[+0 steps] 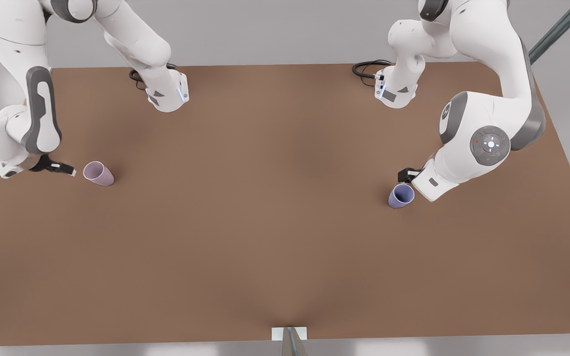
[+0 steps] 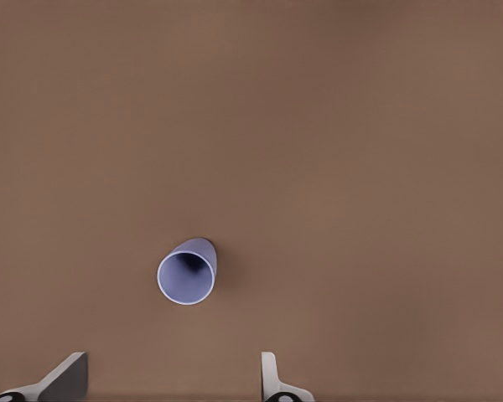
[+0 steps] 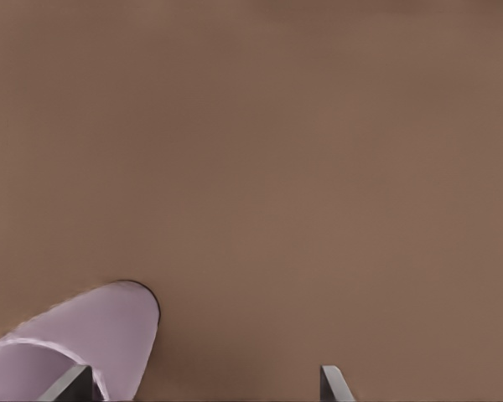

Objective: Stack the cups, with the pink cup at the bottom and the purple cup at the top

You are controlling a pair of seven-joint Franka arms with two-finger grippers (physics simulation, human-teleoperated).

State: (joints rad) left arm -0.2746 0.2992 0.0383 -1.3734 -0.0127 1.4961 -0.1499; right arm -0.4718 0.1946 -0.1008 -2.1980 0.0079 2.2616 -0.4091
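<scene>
Two small tapered handleless cups stand upright and well apart on the plain brown worktop (image 1: 275, 207), neither stacked; the pale pink-mauve cup (image 1: 98, 173) is near the front view's left edge, the periwinkle blue-purple cup (image 1: 401, 196) toward the front view's right; right gripper (image 1: 70, 171) sits low at the front view's left, just beside the pink cup and not touching it in that view; in the right wrist view the pink cup (image 3: 84, 352) lies by one fingertip (image 3: 71, 387), the other fingertip is well clear across bare worktop, so the fingers are spread wide and hold nothing; left gripper (image 1: 408, 174) is at the front view's right, right over the purple cup's far side; in the left wrist view the purple cup (image 2: 186, 271) stands ahead of the two fingertips (image 2: 272, 377), rim up with a dark inside, not between them; those fingers are also wide apart with nothing gripped; black cables (image 1: 369, 69) loop beside the arm bases at the worktop's far edge.
</scene>
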